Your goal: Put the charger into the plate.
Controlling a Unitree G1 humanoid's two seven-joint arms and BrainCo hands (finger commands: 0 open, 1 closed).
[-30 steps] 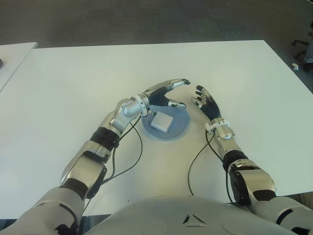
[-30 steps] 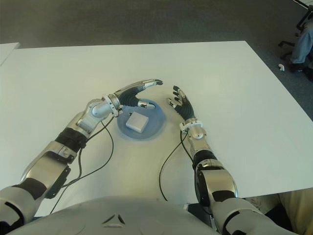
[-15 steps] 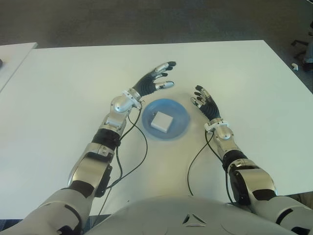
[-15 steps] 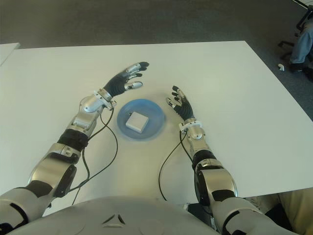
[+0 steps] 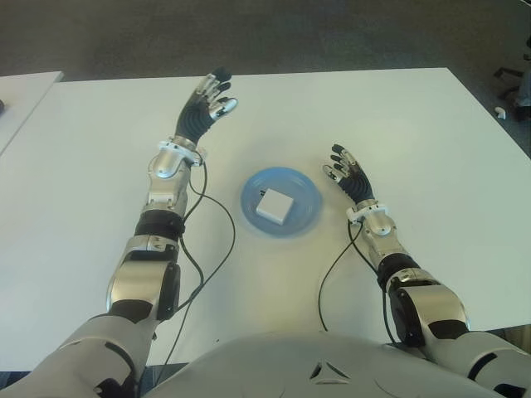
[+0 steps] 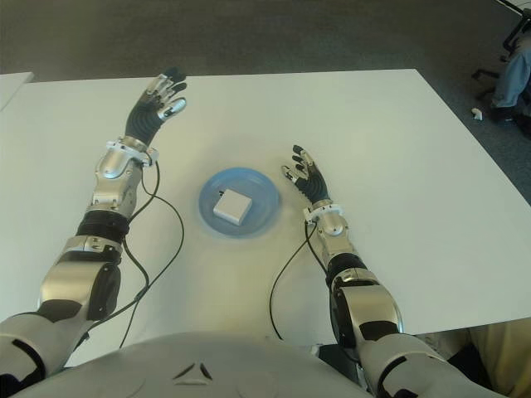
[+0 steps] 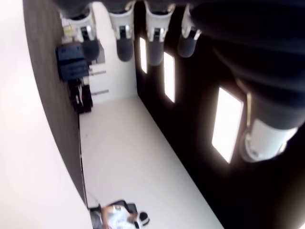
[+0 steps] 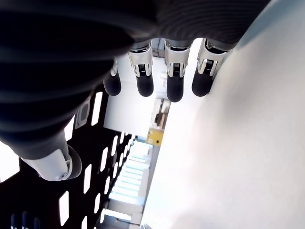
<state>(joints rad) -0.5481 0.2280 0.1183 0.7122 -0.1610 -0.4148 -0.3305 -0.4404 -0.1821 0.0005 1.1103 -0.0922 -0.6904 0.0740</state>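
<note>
Left robot hand [image 5: 203, 104] empty, spread; charger [image 5: 274, 206] inside plate [image 5: 305, 188].

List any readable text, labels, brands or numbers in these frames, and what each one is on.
None can be read in any view.
Charger: plain white face, no visible marking.
Plate: plain blue, no print.
Table: bare white, no label.
Left hand and right hand: no legible marking on fingers or wrists.
Left wrist view: distant dark equipment in the room, too small and blurred to read.
</note>
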